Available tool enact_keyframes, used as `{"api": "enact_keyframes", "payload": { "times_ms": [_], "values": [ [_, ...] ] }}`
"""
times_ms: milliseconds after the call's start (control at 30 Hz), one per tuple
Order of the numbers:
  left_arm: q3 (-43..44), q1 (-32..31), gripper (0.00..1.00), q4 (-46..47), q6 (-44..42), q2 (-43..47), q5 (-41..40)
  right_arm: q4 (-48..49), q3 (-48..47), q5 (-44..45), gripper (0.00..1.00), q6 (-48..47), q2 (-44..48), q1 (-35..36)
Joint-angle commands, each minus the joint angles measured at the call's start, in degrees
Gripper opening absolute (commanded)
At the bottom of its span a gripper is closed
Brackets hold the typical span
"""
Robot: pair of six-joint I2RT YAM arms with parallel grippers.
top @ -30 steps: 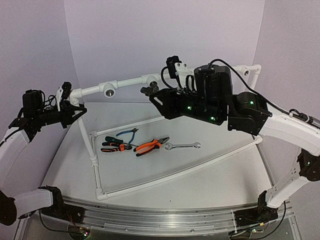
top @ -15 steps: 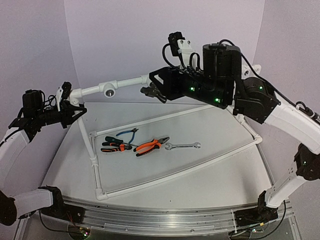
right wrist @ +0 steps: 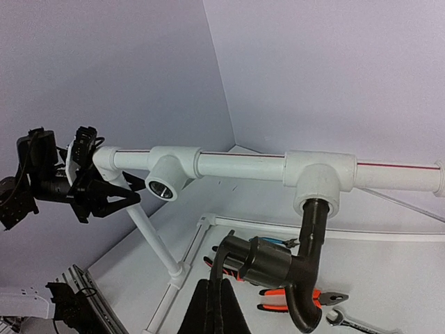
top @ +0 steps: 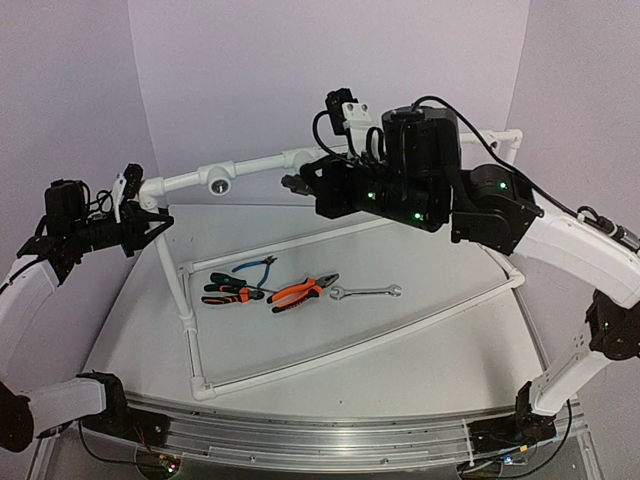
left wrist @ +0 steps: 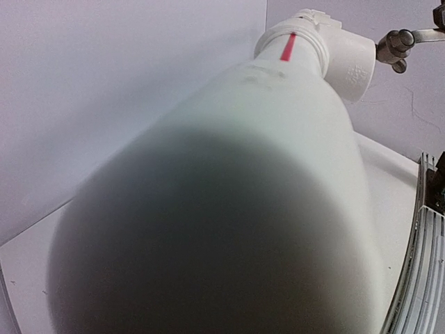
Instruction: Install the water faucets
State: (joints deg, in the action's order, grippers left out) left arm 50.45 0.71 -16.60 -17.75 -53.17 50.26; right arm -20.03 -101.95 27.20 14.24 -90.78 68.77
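The dark faucet hangs with its stem in the right tee of the white pipe rail, spout curving down. My right gripper is shut on the faucet's thin lever handle. In the top view the right gripper sits at the faucet under the rail. My left gripper clasps the white pipe frame just below its left elbow. The pipe fills the left wrist view and hides the fingers. The faucet shows there at the top right.
A second tee with an open threaded socket sits left of the faucet. Inside the frame on the table lie orange pliers, a silver wrench, blue pliers and black-handled pliers.
My right arm rose, then dropped back and shifted left, its wrist turning while it stays on the faucet at the tee. My left arm has not moved.
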Motion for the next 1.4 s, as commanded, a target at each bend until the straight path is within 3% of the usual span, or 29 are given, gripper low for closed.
{"api": "enact_keyframes", "payload": {
  "times_ms": [0,167,467,667,967,1200,1300,1367],
  "values": [
    [-0.7,-2.6,0.00,1.0,-1.3,0.4,5.2,-1.8,3.4,0.2,0.00,4.2,1.7,0.0],
    [-0.6,-2.6,0.00,1.0,-1.4,0.3,5.2,-2.2,3.8,-1.6,0.00,5.5,1.2,0.1],
    [-0.7,-2.6,0.00,0.8,-1.5,0.3,5.0,-2.5,3.8,3.2,0.00,3.8,3.5,0.0],
    [-0.9,-2.6,0.00,1.0,-1.1,0.4,4.8,-7.0,4.1,12.2,0.01,1.5,5.8,-0.9],
    [0.2,-2.6,0.00,1.6,2.1,-0.1,3.7,-17.4,8.6,14.8,0.03,5.6,11.6,-13.6],
    [1.1,-2.6,0.00,0.6,4.6,-0.2,2.2,-18.9,15.9,6.9,0.07,9.6,14.5,-21.4],
    [1.3,-2.6,0.05,-0.2,5.6,0.1,2.3,-19.7,18.8,3.1,0.09,12.1,15.3,-25.4],
    [1.4,-2.6,0.17,-0.6,6.2,0.6,1.9,-20.1,21.0,0.8,0.11,13.3,15.8,-28.0]
  ]
}}
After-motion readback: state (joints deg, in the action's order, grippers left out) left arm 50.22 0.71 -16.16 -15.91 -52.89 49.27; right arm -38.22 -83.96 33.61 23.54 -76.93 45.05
